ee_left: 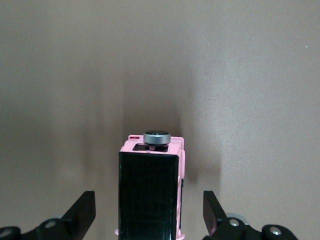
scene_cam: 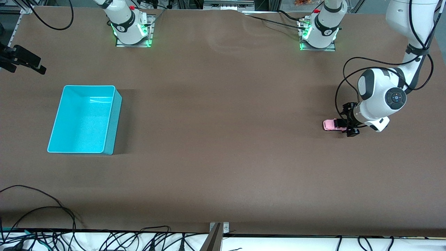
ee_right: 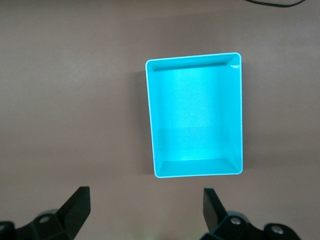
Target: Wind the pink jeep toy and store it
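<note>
The cyan bin (scene_cam: 84, 119) sits empty on the tabletop (scene_cam: 223, 167). Left pincer (scene_cam: 350, 122) straddles the pink jeep toy (scene_cam: 332, 125), fingers apart, ungripped. Right pincer (ee_right: 145, 210) hangs open above the bin.

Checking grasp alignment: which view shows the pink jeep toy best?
The left wrist view: the pink jeep toy fills the middle, black roof up, between the open left gripper fingers. The front view shows it small, partly hidden. The right wrist view misses it.

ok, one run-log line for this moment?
left gripper: open, straddling small pink jeep toy on table | right gripper: open, waiting above empty cyan plastic bin
</note>
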You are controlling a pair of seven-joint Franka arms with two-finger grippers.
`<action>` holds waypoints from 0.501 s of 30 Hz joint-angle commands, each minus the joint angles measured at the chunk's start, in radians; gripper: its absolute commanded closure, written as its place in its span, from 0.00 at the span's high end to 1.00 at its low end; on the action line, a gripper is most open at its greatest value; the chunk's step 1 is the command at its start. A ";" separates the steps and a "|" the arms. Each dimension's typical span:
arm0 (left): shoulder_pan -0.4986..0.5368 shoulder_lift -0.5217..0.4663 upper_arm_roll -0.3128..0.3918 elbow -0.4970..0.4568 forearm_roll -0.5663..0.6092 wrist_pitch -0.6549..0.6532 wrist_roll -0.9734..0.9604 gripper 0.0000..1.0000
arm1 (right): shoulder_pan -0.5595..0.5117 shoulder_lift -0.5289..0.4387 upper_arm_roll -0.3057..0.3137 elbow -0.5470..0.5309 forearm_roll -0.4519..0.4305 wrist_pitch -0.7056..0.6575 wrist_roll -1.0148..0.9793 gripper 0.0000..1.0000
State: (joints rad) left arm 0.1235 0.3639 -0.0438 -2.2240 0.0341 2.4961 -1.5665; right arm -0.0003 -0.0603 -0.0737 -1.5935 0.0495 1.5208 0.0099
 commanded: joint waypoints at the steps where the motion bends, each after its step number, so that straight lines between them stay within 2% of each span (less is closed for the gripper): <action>1: 0.001 0.009 -0.001 -0.009 0.020 0.032 0.008 0.69 | 0.002 0.007 0.003 0.021 -0.017 -0.018 -0.001 1.00; 5: 0.001 0.001 -0.001 -0.009 0.020 0.027 0.006 0.37 | 0.002 0.007 0.003 0.021 -0.017 -0.018 -0.001 1.00; 8: -0.001 -0.003 -0.002 -0.009 0.020 0.026 0.006 0.22 | 0.002 0.007 0.003 0.021 -0.017 -0.016 -0.001 1.00; 10: -0.001 -0.013 -0.002 -0.008 0.020 0.023 0.003 0.16 | 0.002 0.007 0.003 0.021 -0.017 -0.016 -0.001 1.00; 15: -0.014 -0.040 -0.024 0.000 0.020 0.001 -0.006 0.14 | 0.002 0.007 0.003 0.021 -0.017 -0.016 -0.001 1.00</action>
State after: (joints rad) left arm 0.1234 0.3635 -0.0456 -2.2234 0.0344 2.5150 -1.5656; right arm -0.0002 -0.0603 -0.0737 -1.5935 0.0495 1.5208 0.0099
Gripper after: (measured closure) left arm 0.493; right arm 0.000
